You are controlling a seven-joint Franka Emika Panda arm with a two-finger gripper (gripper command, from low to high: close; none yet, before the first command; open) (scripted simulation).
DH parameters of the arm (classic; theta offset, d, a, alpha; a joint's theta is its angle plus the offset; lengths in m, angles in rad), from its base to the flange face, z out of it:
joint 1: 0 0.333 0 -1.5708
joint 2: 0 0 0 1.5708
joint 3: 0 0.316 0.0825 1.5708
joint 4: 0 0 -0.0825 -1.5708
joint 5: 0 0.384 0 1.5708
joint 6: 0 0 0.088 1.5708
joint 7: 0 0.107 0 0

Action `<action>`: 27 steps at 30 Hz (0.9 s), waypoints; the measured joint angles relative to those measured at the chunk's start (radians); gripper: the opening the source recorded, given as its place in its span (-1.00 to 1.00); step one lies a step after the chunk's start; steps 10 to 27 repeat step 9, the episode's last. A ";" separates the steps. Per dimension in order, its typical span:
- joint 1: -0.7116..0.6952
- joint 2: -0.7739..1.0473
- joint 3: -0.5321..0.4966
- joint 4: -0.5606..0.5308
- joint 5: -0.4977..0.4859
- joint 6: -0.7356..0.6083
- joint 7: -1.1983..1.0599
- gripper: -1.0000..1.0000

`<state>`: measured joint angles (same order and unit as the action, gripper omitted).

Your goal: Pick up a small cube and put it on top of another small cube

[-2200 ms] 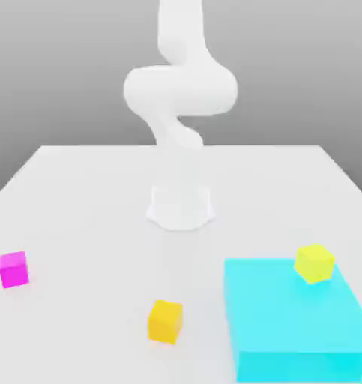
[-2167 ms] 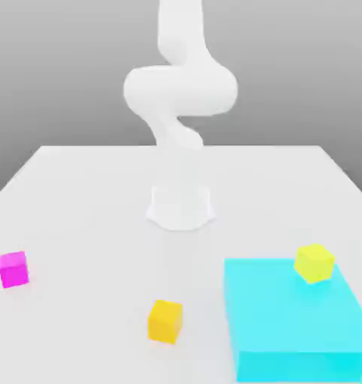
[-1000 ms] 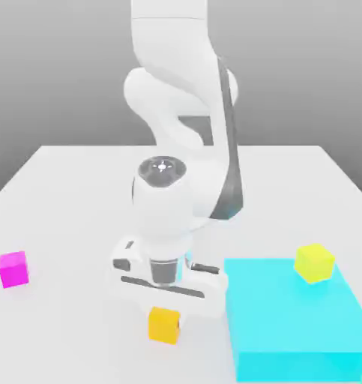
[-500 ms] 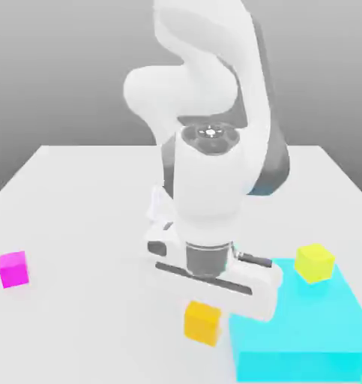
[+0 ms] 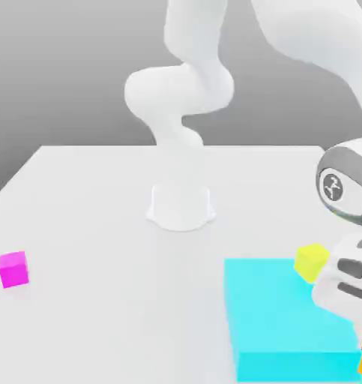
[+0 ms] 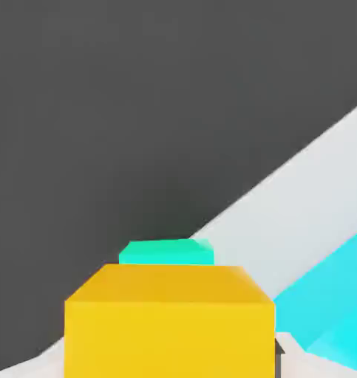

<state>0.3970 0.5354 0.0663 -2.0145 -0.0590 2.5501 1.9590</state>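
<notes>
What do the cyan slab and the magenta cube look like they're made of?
Cyan slab: perhaps smooth plastic or painted wood, matte; its faces are one flat colour with no grain or sharp highlight.
Magenta cube: possibly plastic too, with plain, evenly coloured faces and straight edges; painted wood can't be ruled out.

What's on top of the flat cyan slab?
In the exterior view, a small lemon-yellow cube sits near the far edge of the flat cyan slab. The white claw covers part of the slab, so anything behind it can't be seen.
</notes>
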 joint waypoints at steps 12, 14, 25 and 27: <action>-0.001 -0.054 0.004 -0.002 0.005 -0.053 -0.001 1.00; -0.001 -0.054 0.004 -0.002 0.005 -0.053 -0.001 1.00; -0.001 -0.054 0.004 -0.002 0.005 -0.053 -0.001 1.00; -0.001 -0.054 0.004 -0.002 0.005 -0.053 -0.001 1.00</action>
